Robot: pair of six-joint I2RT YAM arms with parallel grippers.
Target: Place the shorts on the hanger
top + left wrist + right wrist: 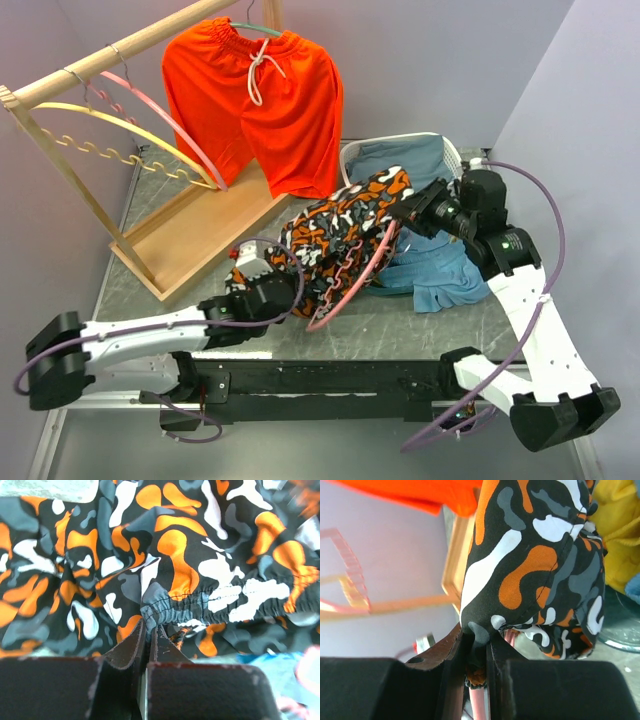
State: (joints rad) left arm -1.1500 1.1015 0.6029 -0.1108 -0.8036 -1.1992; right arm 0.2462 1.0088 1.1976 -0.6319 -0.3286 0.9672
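1. I'm partway through working the shorts (335, 235) onto the hanger (348, 288). They are held bunched mid-frame above the table (420, 322), behind its pink arm.
2. The left tool (149, 630) is fully closed, nipping the elastic waistband. The right tool (479, 640) pinches a fold of the shorts.
3. Next, I judge, the waistband needs spreading along the arm without either pinch slipping.
4. Only the top view shows the hanger's arc; the wrist views show the grips.

Left arm (140, 335) reached low, forward and rightward; left gripper (149, 627) pinched shorts (175, 570) waistband, jaws together. Right arm (535, 320) bent inward; right gripper (476, 637) clamped shorts fabric.
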